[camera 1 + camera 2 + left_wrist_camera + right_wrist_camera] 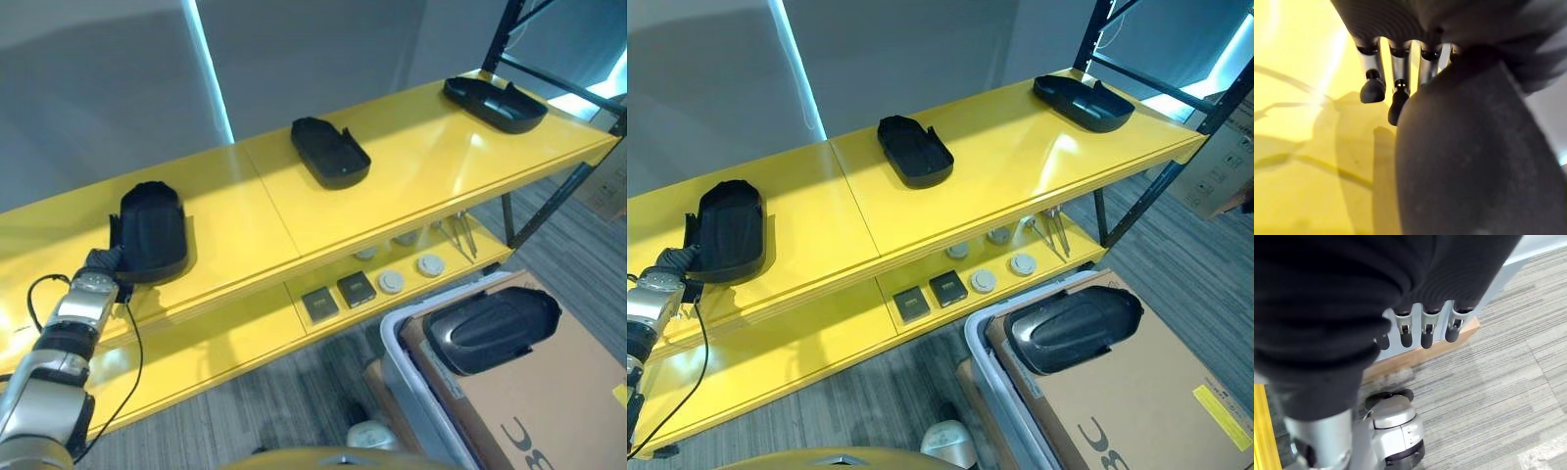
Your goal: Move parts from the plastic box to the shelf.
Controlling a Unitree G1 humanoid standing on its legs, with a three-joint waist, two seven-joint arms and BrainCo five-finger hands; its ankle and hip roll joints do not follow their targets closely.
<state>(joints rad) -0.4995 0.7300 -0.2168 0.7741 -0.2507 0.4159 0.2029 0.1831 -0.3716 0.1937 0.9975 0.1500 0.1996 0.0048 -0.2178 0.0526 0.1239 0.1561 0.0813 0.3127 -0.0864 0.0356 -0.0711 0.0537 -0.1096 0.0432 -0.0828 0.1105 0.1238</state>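
Showing large black letters (pixel 1098 437) on the cardboard (pixel 1156 382) at lower right, lying turned about and cut off at the edge, so not making up a whole word. Carrying a small yellow label (pixel 1220 403) nearer the cardboard's right edge, its print being too small to read. Bearing faint dark marks on a carton (pixel 1227 168) at far right, also unreadable. Showing pale marks on two dark squares (pixel 947 288) on the lower shelf (pixel 803 367), too small to make out.
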